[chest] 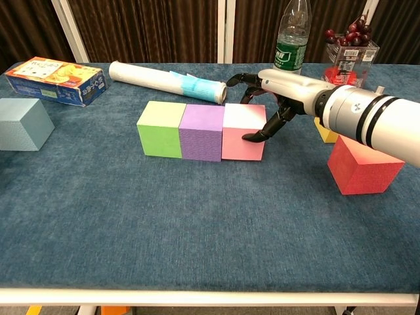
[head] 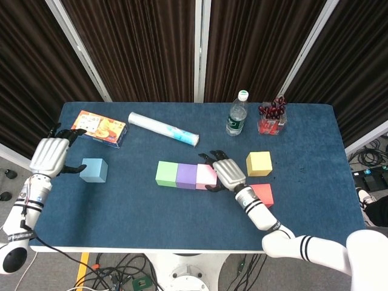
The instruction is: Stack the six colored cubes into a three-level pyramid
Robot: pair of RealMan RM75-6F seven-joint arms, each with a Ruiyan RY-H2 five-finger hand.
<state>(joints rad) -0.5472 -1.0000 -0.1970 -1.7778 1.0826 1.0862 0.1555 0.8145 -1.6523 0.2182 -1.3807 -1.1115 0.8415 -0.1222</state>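
Right hand (head: 228, 172) has its fingers (chest: 259, 136) curled round the pink foam cube (chest: 243, 133), which ends the row on the counter (head: 151, 200); yellow cube (head: 259, 163) sits just right.

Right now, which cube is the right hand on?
The pink cube, at the right end of the row beside the purple cube and green cube. The right hand grips its right side; the other cubes stand untouched.
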